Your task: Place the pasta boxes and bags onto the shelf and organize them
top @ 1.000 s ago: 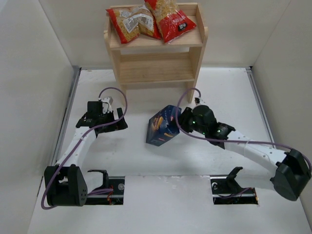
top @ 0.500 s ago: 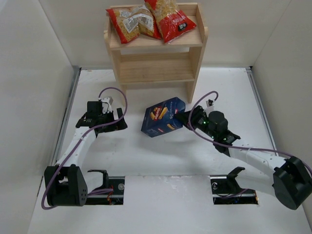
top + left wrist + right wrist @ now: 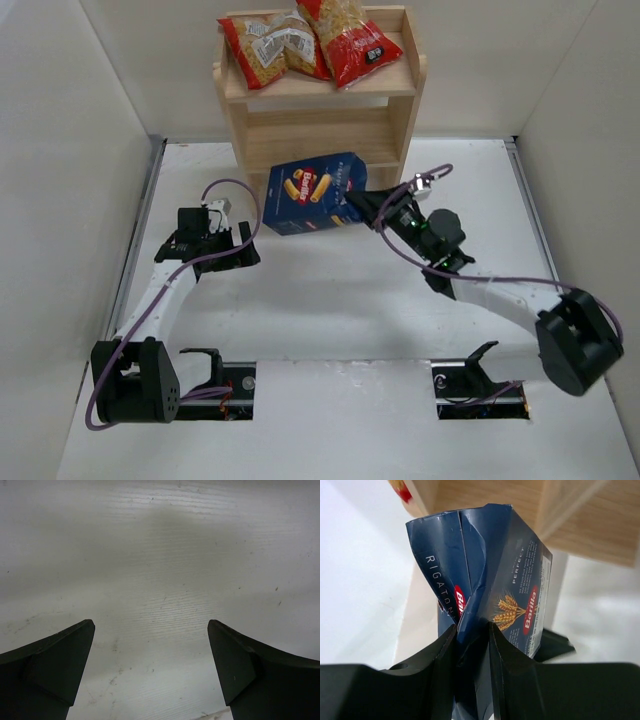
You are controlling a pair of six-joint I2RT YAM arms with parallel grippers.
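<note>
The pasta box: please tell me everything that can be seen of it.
The pasta box is dark blue cardboard with a red logo and pictures of yellow tube pasta on its broad face, which faces up. It lies lengthwise in front of the lower tier of the shelf. The right gripper pinches one short end, where the wrist view shows the cardboard creased inward. Whether it touches the shelf cannot be told.

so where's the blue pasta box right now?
Top view: the blue pasta box is near centre, clamped in the right gripper, just in front of the lower tier of the shelf.
</note>
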